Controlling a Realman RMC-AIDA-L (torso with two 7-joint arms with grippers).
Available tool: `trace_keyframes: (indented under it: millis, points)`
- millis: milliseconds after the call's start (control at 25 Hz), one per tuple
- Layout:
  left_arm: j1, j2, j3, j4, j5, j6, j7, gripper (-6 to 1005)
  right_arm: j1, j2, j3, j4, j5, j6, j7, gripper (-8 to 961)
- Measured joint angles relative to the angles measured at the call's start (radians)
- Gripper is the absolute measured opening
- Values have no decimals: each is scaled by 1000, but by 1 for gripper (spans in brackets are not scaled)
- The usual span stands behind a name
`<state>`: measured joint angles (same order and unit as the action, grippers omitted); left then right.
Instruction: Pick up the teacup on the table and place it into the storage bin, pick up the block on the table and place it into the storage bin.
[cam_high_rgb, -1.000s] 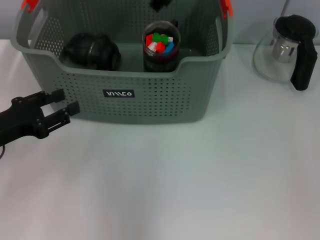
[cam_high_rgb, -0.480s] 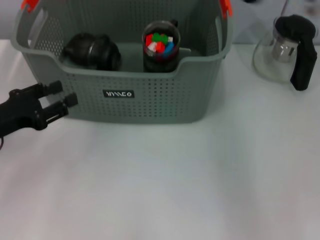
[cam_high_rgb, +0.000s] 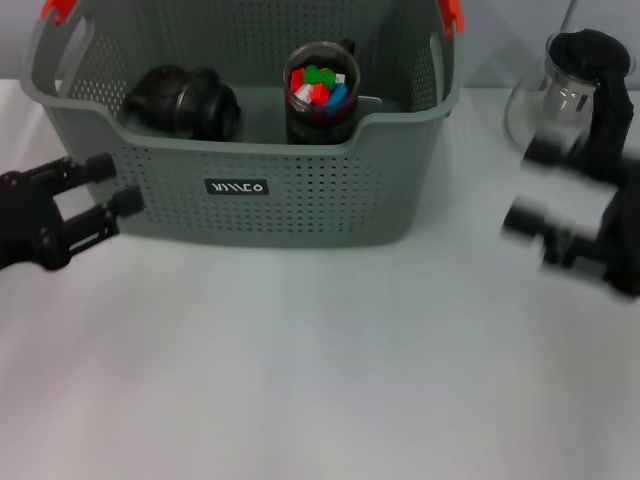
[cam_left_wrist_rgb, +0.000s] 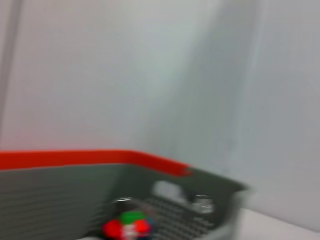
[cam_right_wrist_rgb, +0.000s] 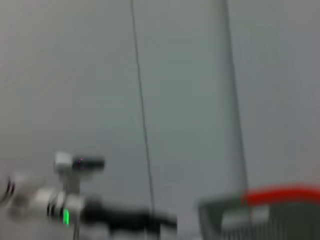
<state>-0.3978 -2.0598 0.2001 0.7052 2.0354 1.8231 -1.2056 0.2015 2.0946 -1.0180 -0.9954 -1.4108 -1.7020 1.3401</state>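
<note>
storage bin (cam_high_rgb: 300, 215) top centre, teacup (cam_high_rgb: 322, 92) with blocks inside | my left gripper (cam_high_rgb: 95, 192) open, empty, mid-left | right gripper (cam_high_rgb: 545, 205) blurred, can't tell | risk: clipping glass teapot (cam_high_rgb: 560, 105)

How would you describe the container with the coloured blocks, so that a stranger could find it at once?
Look at the large grey perforated storage bin at the back of the white table. Two dark things sit inside it: a round black object on the robot's left and a dark cup near the middle. The cup stands upright and alone shows red, green, white and blue blocks in its top.
</note>
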Motion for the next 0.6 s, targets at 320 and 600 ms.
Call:
trace_keyframes:
  millis: [320, 600]
  points:
    - [-1, -4, 87, 69, 160, 120, -22, 588, 114, 5, -5, 187, -251, 28, -28, 734]
    - [-3, -20, 138, 26, 182, 77, 119, 781, 230, 5, -95, 339, -343, 179, -161, 862]
